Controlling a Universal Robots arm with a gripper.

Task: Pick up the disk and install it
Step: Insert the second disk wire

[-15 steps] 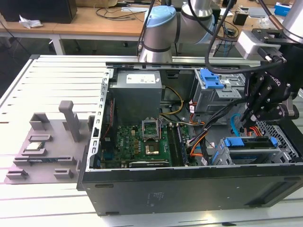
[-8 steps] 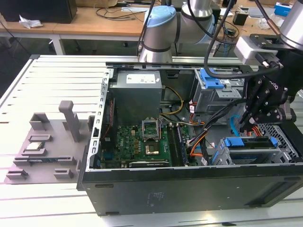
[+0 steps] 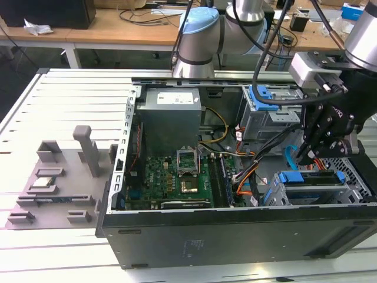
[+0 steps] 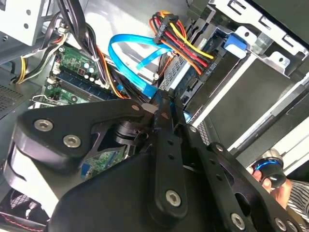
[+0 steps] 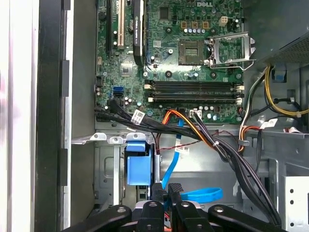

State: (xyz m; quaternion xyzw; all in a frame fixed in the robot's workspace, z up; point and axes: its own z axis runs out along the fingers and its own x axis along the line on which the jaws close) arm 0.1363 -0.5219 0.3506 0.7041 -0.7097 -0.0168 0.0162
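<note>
Inside, flat silver disk [image 3: 310, 184], blue-railed.

The exterior view looks down from the front on the open computer case [image 3: 235, 236], while both wrist views sit close behind the gripper [image 5: 167, 189], sharing the motherboard [image 5: 193, 58].

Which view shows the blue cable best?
Second wrist view: the blue cable lies close, its loop plain to see. In the first wrist view a stretch of the cable shows; in the exterior view, a short arc.
</note>
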